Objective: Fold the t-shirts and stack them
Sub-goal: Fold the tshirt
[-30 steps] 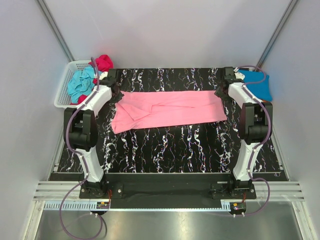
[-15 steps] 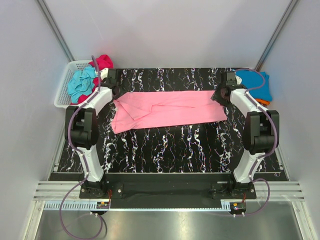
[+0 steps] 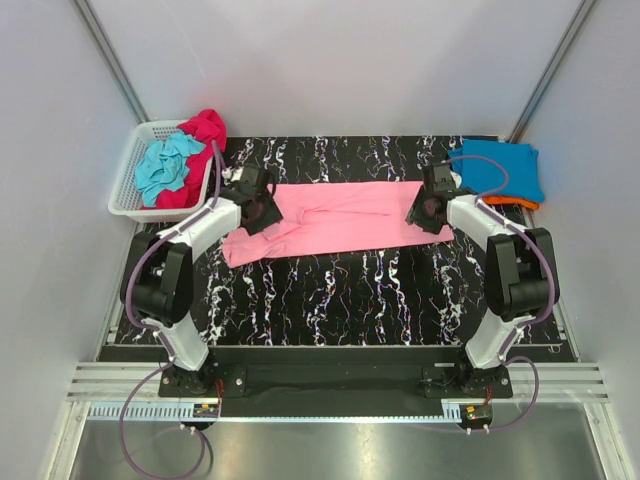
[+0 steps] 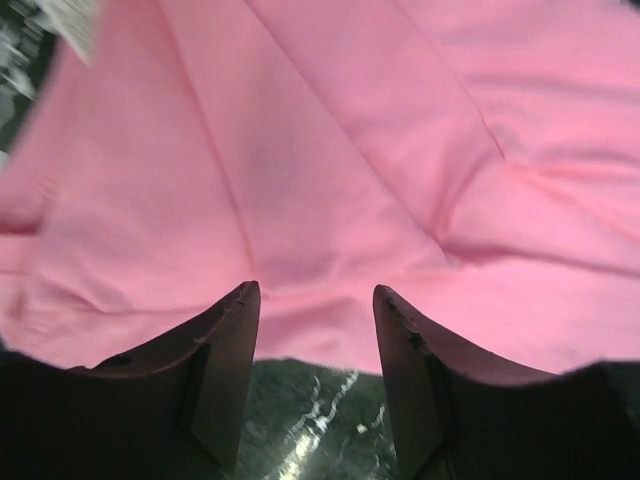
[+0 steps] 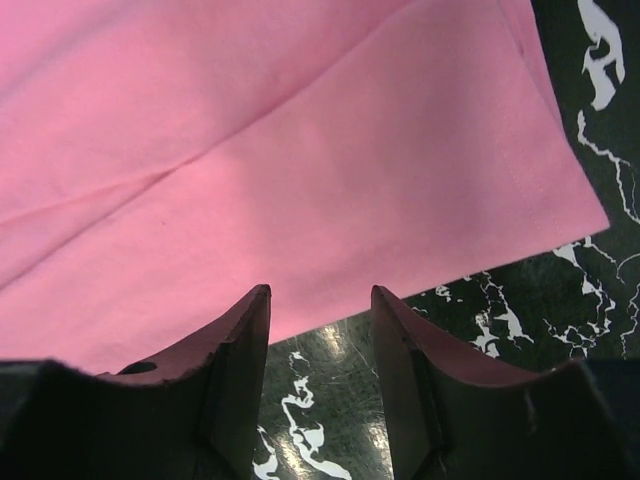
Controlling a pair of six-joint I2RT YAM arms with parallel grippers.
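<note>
1. Layout: the pink tee [image 3: 340, 218] lies flat on the worktop [image 3: 340, 300] as a long, narrow strip. Its long axis runs from the left edge towards the right edge, in the far half of the worktop.
2. The left gripper [image 3: 262, 208] hangs over the strip's left end. Its jaws stand apart with nothing between them. In the left wrist view the near edge of the cloth crosses just ahead of the fingertips, and bare worktop shows in the gap.
3. The right gripper [image 3: 422, 210] hangs over the strip's right end, near its near right corner. Its jaws also stand apart and hold nothing. In the right wrist view the near edge of the cloth likewise runs just beyond the fingertips.
4. Governing relation: the strip spans the space between the two grippers, and each arm is nearer to its own end. From each gripper the cloth lies ahead and below, with its edge running across the jaw gap.
5. Probable next step (a judgement): lower a gripper onto its end, pinch the edge, and carry that end along the long axis over the other.
6. Other tees:
   - The blue tee [image 3: 505, 165] rests on the orange tee [image 3: 512, 202] at the far right corner.
   - The teal tee [image 3: 165, 168] and the magenta tee [image 3: 205, 128] sit in the basket [image 3: 128, 185] at the far left corner.
7. Caution: a pinch that takes only the top layer is likely to open the strip.
</note>
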